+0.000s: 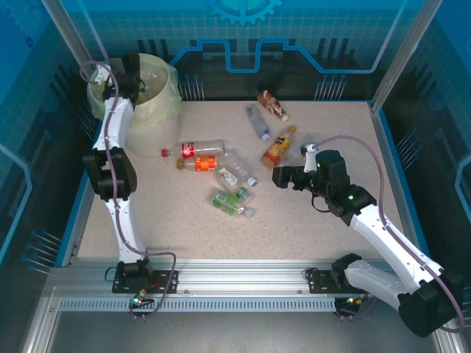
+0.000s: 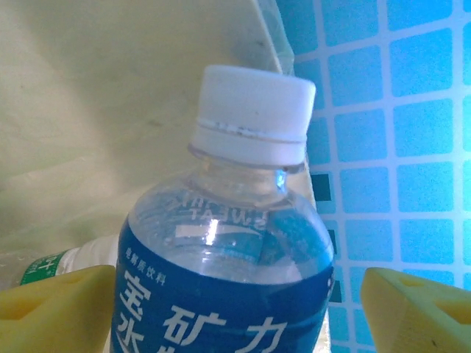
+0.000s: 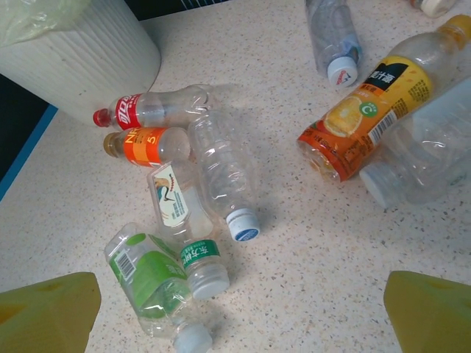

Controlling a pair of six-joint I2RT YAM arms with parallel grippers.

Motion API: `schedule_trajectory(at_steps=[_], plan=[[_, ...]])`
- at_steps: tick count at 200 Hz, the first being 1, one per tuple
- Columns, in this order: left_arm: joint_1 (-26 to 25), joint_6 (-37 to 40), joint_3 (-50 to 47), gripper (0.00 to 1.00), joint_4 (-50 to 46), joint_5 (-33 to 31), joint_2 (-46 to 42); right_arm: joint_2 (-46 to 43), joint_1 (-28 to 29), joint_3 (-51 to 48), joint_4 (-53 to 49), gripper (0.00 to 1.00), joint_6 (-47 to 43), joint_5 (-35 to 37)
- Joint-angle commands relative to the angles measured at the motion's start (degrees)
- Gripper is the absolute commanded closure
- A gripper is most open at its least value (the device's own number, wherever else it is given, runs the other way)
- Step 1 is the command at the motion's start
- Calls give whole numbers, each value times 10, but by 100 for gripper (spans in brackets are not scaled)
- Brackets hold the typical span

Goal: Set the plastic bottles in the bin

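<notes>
My left gripper (image 1: 126, 73) hangs over the bin (image 1: 158, 110), a cream bucket with a yellowish bag (image 2: 110, 88). Its jaws stand open around a blue-labelled, white-capped bottle (image 2: 243, 243), and the right finger (image 2: 412, 309) is clear of it. A green-labelled bottle (image 2: 44, 266) lies in the bag below. Several bottles lie on the table: a red-labelled one (image 1: 193, 150), an orange-labelled one (image 1: 202, 163), a green one (image 1: 228, 200) and an orange-juice one (image 1: 277, 149). Open and empty, my right gripper (image 1: 283, 176) hovers beside the pile, above bare table (image 3: 239, 294).
More bottles lie towards the back: a clear one (image 1: 257, 121) and a brown-labelled one (image 1: 274, 105). A crumpled clear bottle (image 3: 419, 158) touches the orange-juice bottle (image 3: 364, 118). Blue walls and a raised rim enclose the speckled table (image 1: 162, 228).
</notes>
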Motion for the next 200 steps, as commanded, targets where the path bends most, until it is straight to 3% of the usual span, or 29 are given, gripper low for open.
schedule_trajectory(at_steps=[1, 47, 86, 149, 200], plan=[[6, -3, 14, 13, -7, 15, -13, -18, 8, -12, 4, 0, 11, 17], [4, -12, -45, 6, 16, -1, -65, -19, 7, -16, 6, 0, 15, 23], [3, 22, -61, 1, 25, -13, -93, -16, 6, -21, 3, 0, 57, 72], [-4, 35, -120, 1, 53, -54, -155, -16, -4, -34, -13, 0, 127, 147], [-27, 81, -186, 1, 114, -38, -212, 10, -31, -35, -43, 0, 190, 160]])
